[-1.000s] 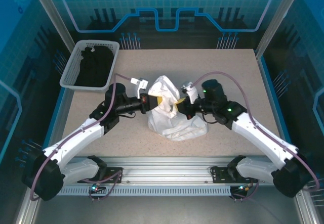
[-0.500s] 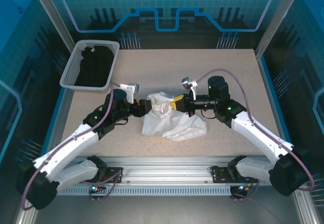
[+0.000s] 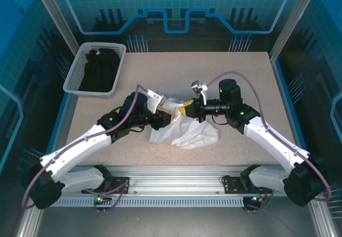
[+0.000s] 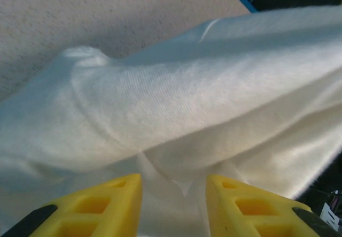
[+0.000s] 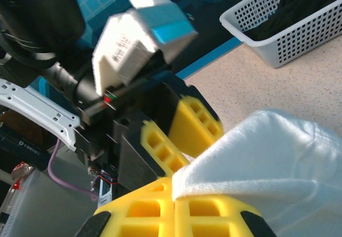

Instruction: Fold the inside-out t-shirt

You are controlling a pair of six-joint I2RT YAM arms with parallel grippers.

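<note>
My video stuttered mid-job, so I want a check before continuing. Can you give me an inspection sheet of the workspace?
Surface: speckled beige tabletop, flat, no spills seen.
Job's things: wrinkled white cloth t-shirt, bunched mid-table, upper part lifted between the grippers, not yet folded.
Clutter: white plastic mesh basket at the far left corner, holding a black garment.
Grippers: left gripper has its jaws open with cloth between them; right gripper has its jaws shut on a shirt edge.
Cables: mauve cables loop along both arms, none snagged on cloth.
Surroundings: blue enclosure panels with a metal frame; nothing seen intruding.
</note>
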